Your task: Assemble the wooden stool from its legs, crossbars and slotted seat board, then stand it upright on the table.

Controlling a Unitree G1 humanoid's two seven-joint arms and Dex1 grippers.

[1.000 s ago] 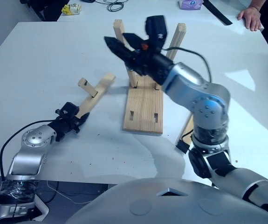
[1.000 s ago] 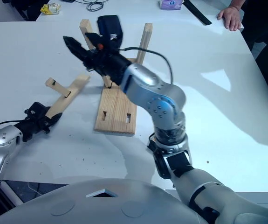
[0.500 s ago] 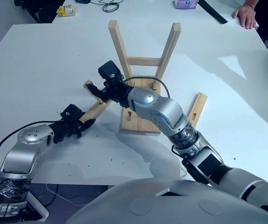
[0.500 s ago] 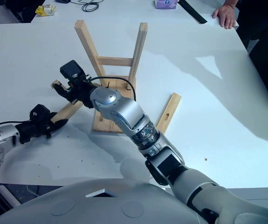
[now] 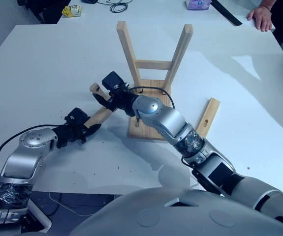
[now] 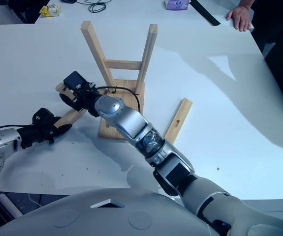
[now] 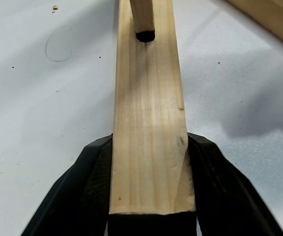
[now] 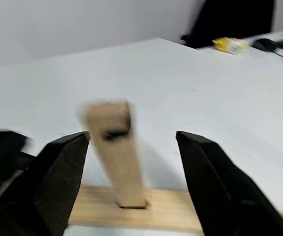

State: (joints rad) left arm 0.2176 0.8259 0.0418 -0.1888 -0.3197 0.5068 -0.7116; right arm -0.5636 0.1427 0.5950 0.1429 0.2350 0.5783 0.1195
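Note:
A loose wooden leg (image 5: pixel 103 112) lies flat on the white table (image 5: pixel 43 64), with a short crossbar stub (image 5: pixel 96 91) standing up from it. My left gripper (image 5: pixel 85 130) is shut on the leg's near end; in the left wrist view the leg (image 7: pixel 148 123) sits between the black fingers (image 7: pixel 84 189). My right gripper (image 5: pixel 104 97) is open at the stub (image 8: pixel 116 157), one finger (image 8: pixel 62 177) on each side, not touching. The slotted seat board (image 5: pixel 153 132) lies flat behind. Two legs (image 5: pixel 127 49) joined by a crossbar (image 5: pixel 153 64) rise from it.
Another slotted wooden piece (image 5: pixel 208 117) lies flat to the right of the seat board. At the table's far edge are a purple box (image 5: pixel 199 4), a black strap (image 5: pixel 227 12), a yellow item (image 5: pixel 73 10) and a person's hand (image 5: pixel 262 17).
My right arm swung down and left from above the seat board to the loose leg's stub. The left gripper kept its hold on the leg. The head camera shifted.

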